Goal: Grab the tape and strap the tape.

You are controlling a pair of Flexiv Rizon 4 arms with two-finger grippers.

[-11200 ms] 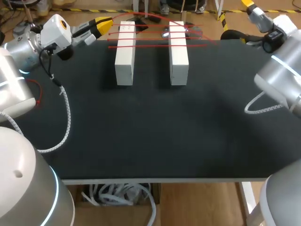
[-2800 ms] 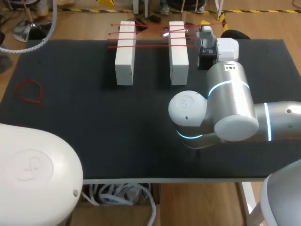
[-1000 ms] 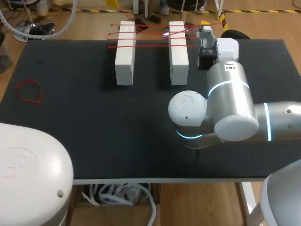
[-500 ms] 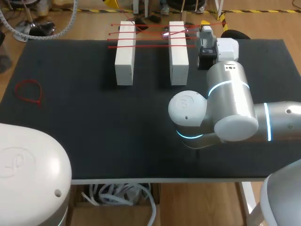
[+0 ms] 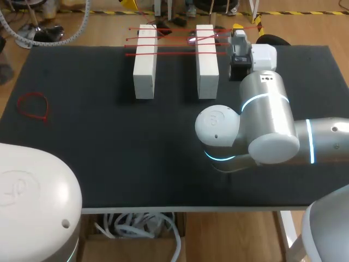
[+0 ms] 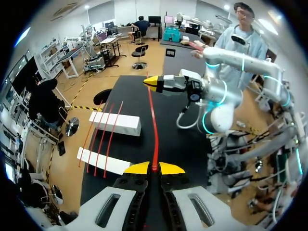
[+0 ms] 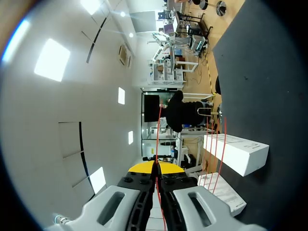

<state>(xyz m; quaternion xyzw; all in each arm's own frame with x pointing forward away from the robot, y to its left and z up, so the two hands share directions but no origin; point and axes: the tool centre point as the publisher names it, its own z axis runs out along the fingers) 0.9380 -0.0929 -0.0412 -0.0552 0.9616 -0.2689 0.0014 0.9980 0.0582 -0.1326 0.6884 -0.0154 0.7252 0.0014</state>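
Black table [image 5: 109, 153] | left claw [image 6: 154, 168] pinches red tape [image 6: 154, 125] | right claw [image 7: 157, 168] pinches it too | head-only: red loop [image 5: 32, 106]

1. Table [image 5: 109, 153]: 1, black top.
2. White blocks [image 5: 144, 60]: 2, long, side by side w/ a gap btwn them.
3. Red straps: 6 in all, in 3 sorts (items 4–6).
4. Flat straps [image 5: 174, 53]: 4, laid across both blocks.
5. Taut strap [image 6: 153, 125]: 1, strung btwn the 2 grippers.
6. Looped strap [image 5: 34, 106]: 1, lying alone nr the table's left edge.
7. Arms: 2, left arm [image 5: 32, 202] & right arm [image 5: 262, 120].
8. Grippers: 2, left gripper [image 6: 154, 168] & right gripper [image 7: 155, 168], 1 per arm, each nipping 1 end of the taut strap.
9. Yellow-tipped fingers: 2 per gripper, 4 total.
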